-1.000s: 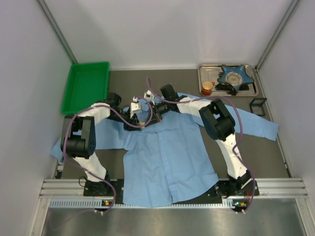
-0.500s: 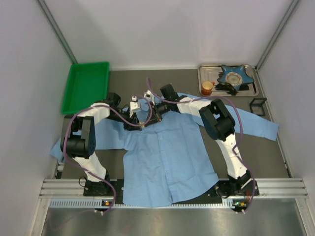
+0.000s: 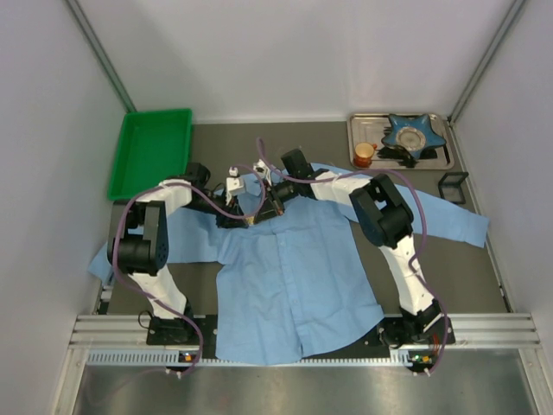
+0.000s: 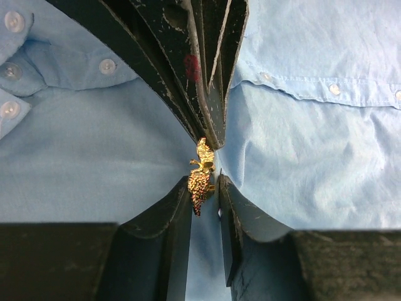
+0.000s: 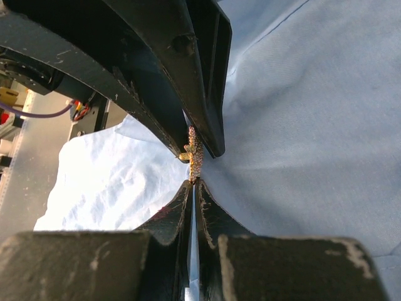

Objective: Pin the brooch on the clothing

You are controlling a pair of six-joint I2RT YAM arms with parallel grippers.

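The light blue clothing [image 3: 294,277] lies flat, front up. Both grippers meet tip to tip just below its collar. In the left wrist view the gold brooch [image 4: 201,179] sits between the tips of my left gripper [image 4: 205,182], whose jaws are closed to the brooch's width. My right gripper [image 4: 210,141] comes in from above, shut, its tips touching the brooch's top where the fabric bunches. In the right wrist view my right gripper [image 5: 195,182] is shut with a sliver of blue fabric between the jaws, the brooch [image 5: 194,157] at its tip. In the top view the left gripper [image 3: 245,220] and right gripper [image 3: 262,213] hide most of the brooch.
A green tray [image 3: 151,151] stands at the back left. A metal tray [image 3: 354,130] at the back right holds an orange cup [image 3: 364,154] and a blue star-shaped dish [image 3: 413,131]. A small black frame [image 3: 453,186] lies near the right sleeve.
The left wrist has shifted slightly back and left. Both grippers stay together at the same spot below the collar.
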